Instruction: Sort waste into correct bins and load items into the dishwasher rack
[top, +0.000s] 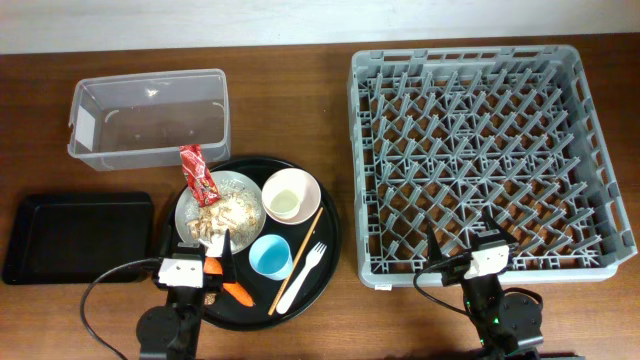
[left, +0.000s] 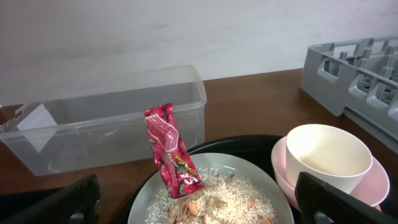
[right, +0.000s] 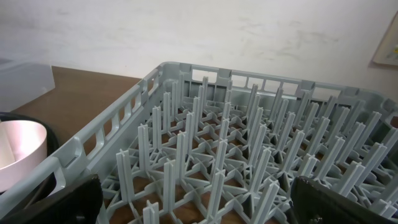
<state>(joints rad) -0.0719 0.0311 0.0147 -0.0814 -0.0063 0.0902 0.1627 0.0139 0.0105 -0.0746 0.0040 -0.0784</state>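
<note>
1. The left fingers (left: 62, 202) are spread as wide as they go and hold nothing; they hang over the near side of the round black tray (top: 332, 240), just in front of the plate (top: 183, 208).
2. The right fingers (right: 56, 205) are equally wide apart and have nothing between them; they wait at the near rim of the dishwasher rack (top: 470, 272), which has no items in it yet.
3. The red wrapper (left: 171, 149) leans tilted on the far edge of the plate, its lower end in the rice scraps (top: 238, 210); the clear tub (top: 80, 125) is just behind it and the flat black tray (top: 80, 235) lies on the table (top: 300, 70) to the left.
4. I judge the wrapper very light, thin and a little slippery; its free upper end is the best place to pinch (the lower end touches the rice).
5. The rice is loose and will not pinch well; tipping the plate seems easier.
6. The small white cup (left: 323, 155) sits inside the cream-pink bowl (left: 379, 180); both look stiff, smooth and perhaps breakable, so each should be taken by its rim, cup first.
7. The light blue cup (top: 270, 256), white fork (top: 303, 272) and chopstick (top: 300, 250) are light; the last two lie flat and thin, probably hard to get under.
</note>
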